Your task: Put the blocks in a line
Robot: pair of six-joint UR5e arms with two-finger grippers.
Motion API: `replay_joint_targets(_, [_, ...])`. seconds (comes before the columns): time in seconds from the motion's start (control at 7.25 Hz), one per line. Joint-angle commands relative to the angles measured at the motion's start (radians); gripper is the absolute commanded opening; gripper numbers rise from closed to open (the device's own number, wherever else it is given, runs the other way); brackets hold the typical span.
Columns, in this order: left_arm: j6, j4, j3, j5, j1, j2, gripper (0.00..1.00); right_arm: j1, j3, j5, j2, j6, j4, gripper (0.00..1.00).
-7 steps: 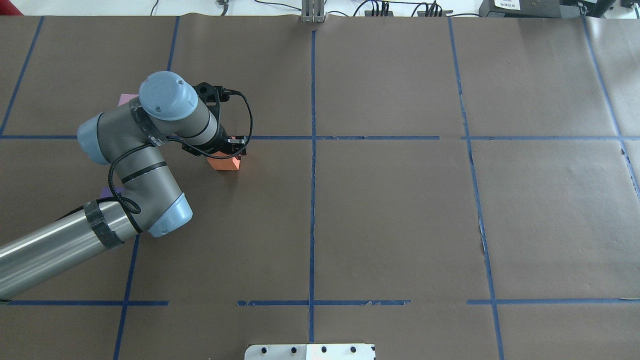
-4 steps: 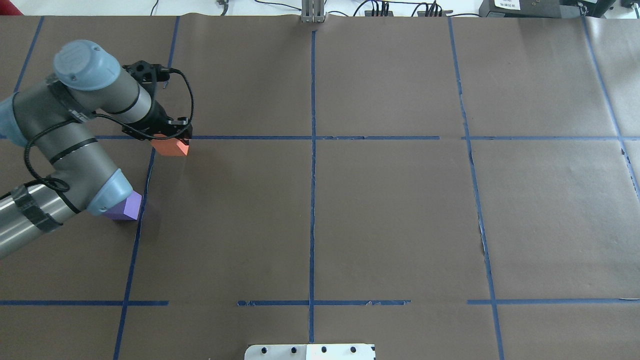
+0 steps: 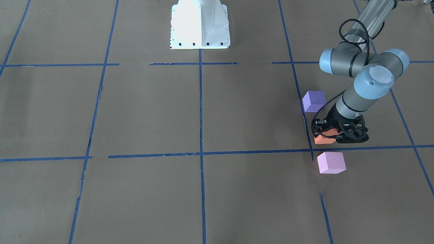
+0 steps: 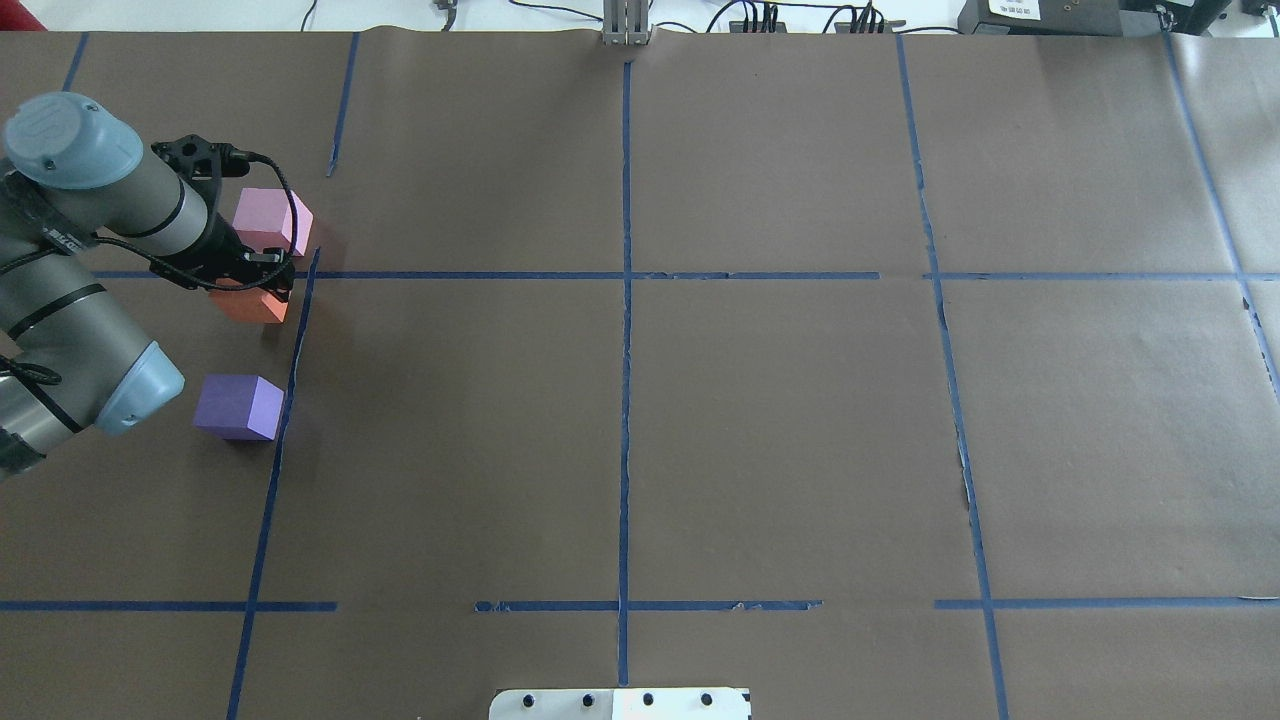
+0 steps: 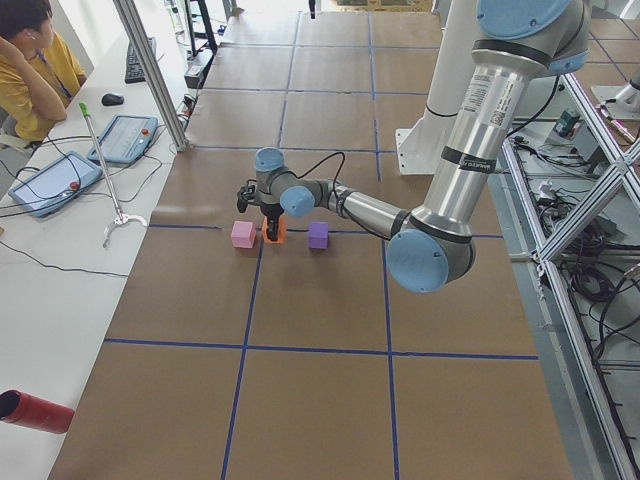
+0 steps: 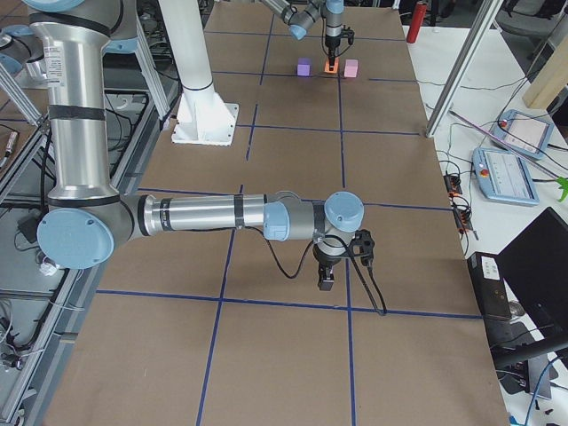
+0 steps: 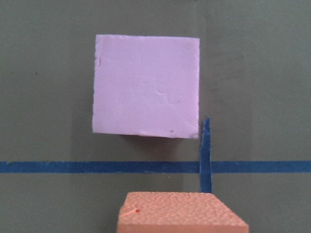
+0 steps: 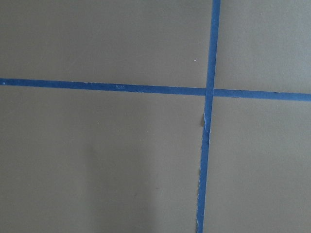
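clamping orange block (image 4: 248,306) in left claw (image 4: 262,283) | between pink block (image 4: 265,220) and violet block (image 4: 236,406) | right claw (image 6: 327,282): cannot tell

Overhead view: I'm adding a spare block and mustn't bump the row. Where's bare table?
Right of the centre tape line is all bare paper, as is most of the half left of it. Crowded: the left edge, with pink block, orange block in the left gripper, and violet block.
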Motion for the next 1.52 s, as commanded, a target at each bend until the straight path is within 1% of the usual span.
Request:
replay_joint_targets(0.0, [0.002,-0.007,0.012,0.000,0.003,-0.002,0.88,0.000,0.000,0.000,0.000,0.000,0.000,1.00])
replay_joint_targets(0.14, [0.003,-0.004,0.005,0.000,0.003,-0.004,0.89,0.000,0.001,0.000,0.000,0.000,-0.002,1.00])
replay_joint_targets(0.28, [0.003,-0.001,-0.023,-0.003,-0.001,0.002,0.98,0.000,0.001,0.000,0.000,0.000,0.000,1.00])
replay_joint_targets(0.41, [0.003,0.013,-0.064,-0.016,-0.033,0.004,1.00,0.000,0.000,0.000,0.000,0.000,0.000,1.00])
replay_joint_targets(0.55, [0.005,0.049,-0.069,-0.090,-0.107,0.001,1.00,0.000,0.000,0.000,0.000,0.000,0.000,1.00])
replay_joint_targets(0.69, [0.081,0.095,-0.075,-0.105,-0.154,-0.001,1.00,0.000,0.000,0.000,0.000,0.000,0.000,1.00])
replay_joint_targets(0.83, [0.302,0.135,-0.089,-0.109,-0.248,0.031,1.00,0.000,0.000,0.000,0.000,0.000,0.000,1.00])
replay_joint_targets(1.1, [0.719,0.299,-0.089,-0.108,-0.421,0.076,1.00,0.000,0.000,0.000,0.000,0.000,0.000,1.00])
replay_joint_targets(1.24, [0.866,0.325,-0.085,-0.106,-0.504,0.125,1.00,0.000,0.000,0.000,0.000,0.000,0.000,1.00])
replay_joint_targets(1.38, [0.985,0.339,-0.071,-0.105,-0.559,0.162,1.00,0.000,0.000,0.000,0.000,0.000,0.000,1.00])
